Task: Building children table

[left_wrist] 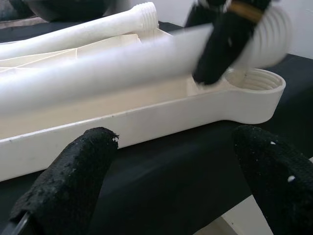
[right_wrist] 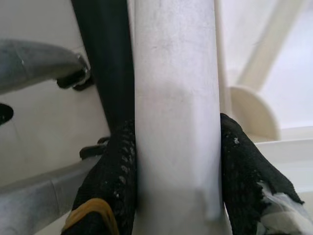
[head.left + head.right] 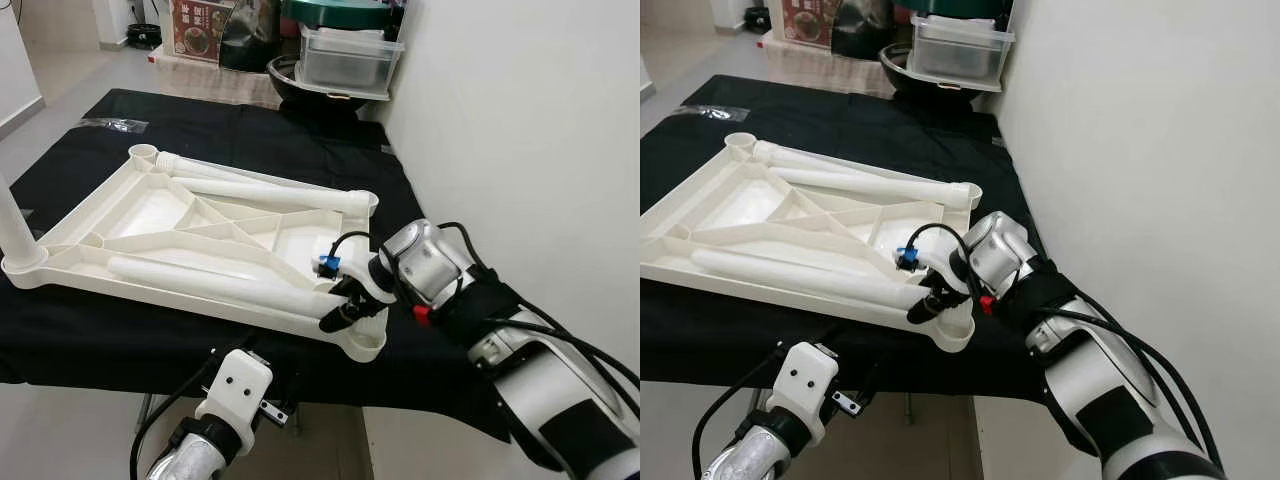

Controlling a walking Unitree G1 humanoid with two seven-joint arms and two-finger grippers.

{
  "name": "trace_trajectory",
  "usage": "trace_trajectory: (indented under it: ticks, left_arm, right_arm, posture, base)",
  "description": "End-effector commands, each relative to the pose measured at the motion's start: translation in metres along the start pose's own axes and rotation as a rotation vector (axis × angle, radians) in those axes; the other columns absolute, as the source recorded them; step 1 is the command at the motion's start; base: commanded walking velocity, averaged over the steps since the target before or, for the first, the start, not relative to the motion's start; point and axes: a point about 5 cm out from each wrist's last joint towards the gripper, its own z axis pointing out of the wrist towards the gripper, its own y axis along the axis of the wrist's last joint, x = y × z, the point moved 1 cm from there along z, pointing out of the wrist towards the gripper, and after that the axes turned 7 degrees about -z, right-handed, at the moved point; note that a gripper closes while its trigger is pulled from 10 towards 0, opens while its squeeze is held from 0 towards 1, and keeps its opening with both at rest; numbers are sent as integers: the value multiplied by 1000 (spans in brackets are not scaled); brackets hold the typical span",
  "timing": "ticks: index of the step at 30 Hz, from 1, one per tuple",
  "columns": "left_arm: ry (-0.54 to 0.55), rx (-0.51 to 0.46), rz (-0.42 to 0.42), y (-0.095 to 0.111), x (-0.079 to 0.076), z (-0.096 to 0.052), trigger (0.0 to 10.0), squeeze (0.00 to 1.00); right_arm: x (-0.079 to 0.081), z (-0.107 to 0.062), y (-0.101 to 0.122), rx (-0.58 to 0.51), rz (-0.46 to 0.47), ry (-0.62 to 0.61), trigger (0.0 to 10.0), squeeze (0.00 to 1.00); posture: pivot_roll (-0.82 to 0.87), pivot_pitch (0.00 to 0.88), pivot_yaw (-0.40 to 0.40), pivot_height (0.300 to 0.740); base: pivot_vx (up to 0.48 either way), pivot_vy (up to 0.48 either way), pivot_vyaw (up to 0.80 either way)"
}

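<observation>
Right pincer [image 3: 345, 303] tips partly hidden behind white table leg [image 3: 215, 281]; fingers [image 2: 113, 181] clamped on both sides of leg near its threaded end, close to corner socket [image 1: 254, 81] of inverted white tabletop [image 3: 150, 215]. Right arm reaches in from right, wrist bent toward tabletop. Tabletop lies on black-covered worktop [image 3: 250, 135]. Left pincer [image 1: 181, 181] at worktop's near edge, fingers spread wide, holding nothing. One mounted leg [image 3: 14, 222] cut off by frame edge.
</observation>
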Motion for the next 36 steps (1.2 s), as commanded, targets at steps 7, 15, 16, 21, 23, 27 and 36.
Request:
trace_trajectory:
  ticks: [7,15,16,21,23,27,36]
  left_arm:
    - [-8,5,-4,-3,1,1,10000,0]
    - [-1,10,9,-2,5,2,10000,0]
    - [1,8,14,-1,7,3,10000,0]
    - [27,-5,-5,4,14,7,10000,0]
    - [74,-58,-42,19,24,20,10000,0]
    - [171,-134,36,37,38,39,10000,0]
    - [205,-200,204,56,56,66,10000,0]
  right_arm:
    - [-26,-43,10,-190,136,-111,0,0]
    - [-43,-64,30,-641,429,-261,0,0]
    - [-46,-65,30,-709,472,-312,0,0]
    - [-50,-62,29,-857,614,-423,0,0]
    - [-46,-53,34,-974,720,-486,0,0]
    - [-29,-31,35,-1040,772,-530,0,0]
    - [6,-2,43,-1062,829,-463,0,0]
  posture:
    - [13,27,-167,740]
    - [33,21,-154,740]
    - [35,19,-152,740]
    - [37,16,-140,740]
    - [42,10,-133,740]
    - [52,4,-135,740]
    - [56,0,-117,740]
  base:
    - [0,0,0]
    - [0,0,0]
    - [0,0,0]
    - [0,0,0]
    - [0,0,0]
    - [0,0,0]
    - [0,0,0]
